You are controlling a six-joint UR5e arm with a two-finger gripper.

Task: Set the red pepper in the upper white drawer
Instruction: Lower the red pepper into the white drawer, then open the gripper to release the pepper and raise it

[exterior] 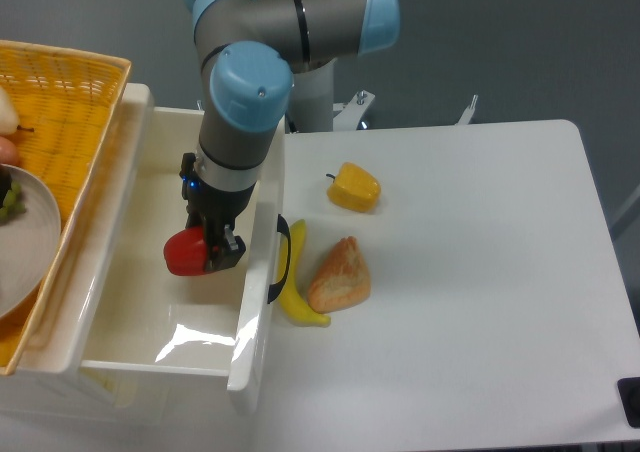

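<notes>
The end effector (205, 252) pinches the red pepper (184, 253) inside the upper white drawer (130, 262). A yellow pepper (354, 187) sits apart on the tabletop (470, 272).

A single fixed camera looked down from high in front of the table (480, 302), tilted steeply toward the arm's base at the top centre of the frame. It stood fairly near: the table's right edge and front edge ran out of the picture at lower right, and the drawer (150, 302) filled the lower left. The basket (70, 82) was cut off by the left edge. Grey floor showed beyond the table along the top. There was no second view to compare.
</notes>
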